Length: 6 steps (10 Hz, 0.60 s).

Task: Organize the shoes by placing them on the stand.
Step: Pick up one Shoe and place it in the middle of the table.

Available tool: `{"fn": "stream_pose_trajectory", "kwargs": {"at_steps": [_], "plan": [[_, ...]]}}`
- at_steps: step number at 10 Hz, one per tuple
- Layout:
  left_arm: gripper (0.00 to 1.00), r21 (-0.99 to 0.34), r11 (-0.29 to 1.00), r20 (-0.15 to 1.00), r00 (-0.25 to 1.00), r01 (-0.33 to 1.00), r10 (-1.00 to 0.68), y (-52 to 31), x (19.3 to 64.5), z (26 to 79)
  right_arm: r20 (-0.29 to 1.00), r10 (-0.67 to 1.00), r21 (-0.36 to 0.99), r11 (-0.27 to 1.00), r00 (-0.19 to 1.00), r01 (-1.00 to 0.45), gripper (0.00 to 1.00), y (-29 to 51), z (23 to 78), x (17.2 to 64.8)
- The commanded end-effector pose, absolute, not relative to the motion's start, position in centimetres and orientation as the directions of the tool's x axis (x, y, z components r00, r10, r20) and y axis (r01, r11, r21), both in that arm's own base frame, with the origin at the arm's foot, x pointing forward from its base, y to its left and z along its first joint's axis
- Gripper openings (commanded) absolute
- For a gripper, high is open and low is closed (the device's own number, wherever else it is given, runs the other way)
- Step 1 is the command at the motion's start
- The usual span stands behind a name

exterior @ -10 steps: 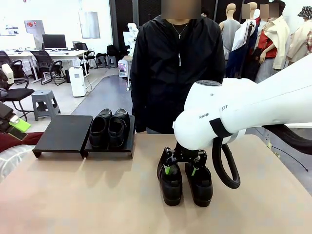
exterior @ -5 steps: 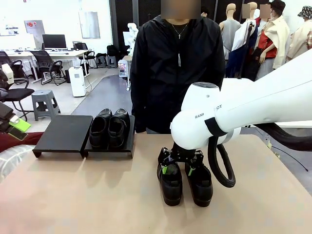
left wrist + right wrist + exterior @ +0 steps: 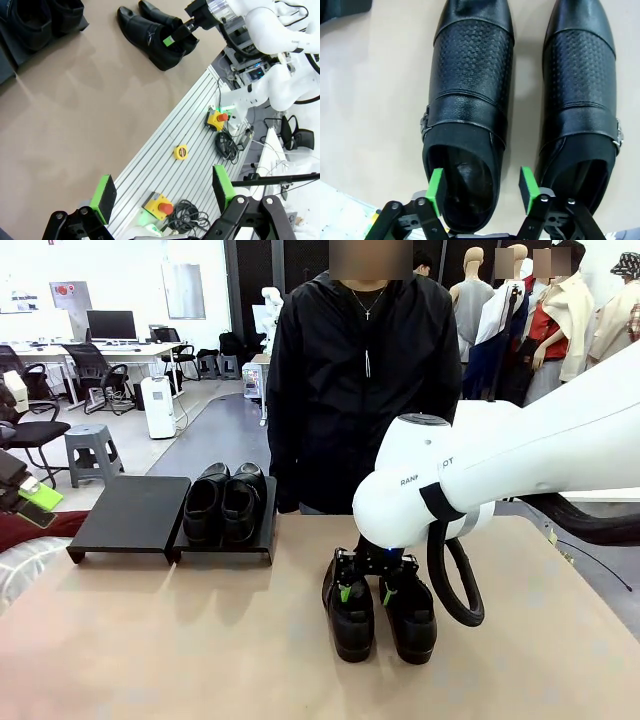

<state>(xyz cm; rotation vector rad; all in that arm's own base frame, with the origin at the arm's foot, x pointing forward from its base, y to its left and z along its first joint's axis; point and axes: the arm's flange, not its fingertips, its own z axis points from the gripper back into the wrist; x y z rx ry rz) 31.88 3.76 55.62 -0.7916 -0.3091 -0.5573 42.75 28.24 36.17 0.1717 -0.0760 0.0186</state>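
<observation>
Off the table's [image 3: 75, 125] edge, over a slotted rail [image 3: 150, 160], the left gripper [image 3: 164, 190] hangs with its fingers spread wide, holding nothing. Near the table's middle, the right gripper's [image 3: 482, 187] fingers stand apart. One green pad [image 3: 436, 190] is inside a black, dimple-embossed shoe [image 3: 470, 75] and the other is beside its mate [image 3: 580, 75]. At the far left edge, another pair [image 3: 225, 505] sits on the stand's [image 3: 130, 510] right platform.

Shoes [image 3: 470, 75]: glossy black leather, dimpled vamp, metal buckle [image 3: 424, 125]. Stand [image 3: 130, 510]: matt black. Table [image 3: 200, 640]: smooth.
</observation>
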Motion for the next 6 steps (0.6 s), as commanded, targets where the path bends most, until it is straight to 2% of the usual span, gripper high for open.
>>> {"fn": "stream_pose_trajectory", "kwargs": {"at_steps": [1, 6], "plan": [[1.00, -0.586, 0.548, 0.482, 0.800, 0.597, -0.358, 3.85, 31.87, 55.69, 0.088, -0.028, 0.177, 0.984, 0.996, 0.012, 0.00, 28.63, 35.89, 43.51], [1.00, -0.586, 0.548, 0.482, 0.800, 0.597, -0.358, 3.85, 31.87, 55.69, 0.115, -0.003, 0.173, 0.985, 0.993, -0.017, 0.00, 28.96, 35.43, 43.51]]}}
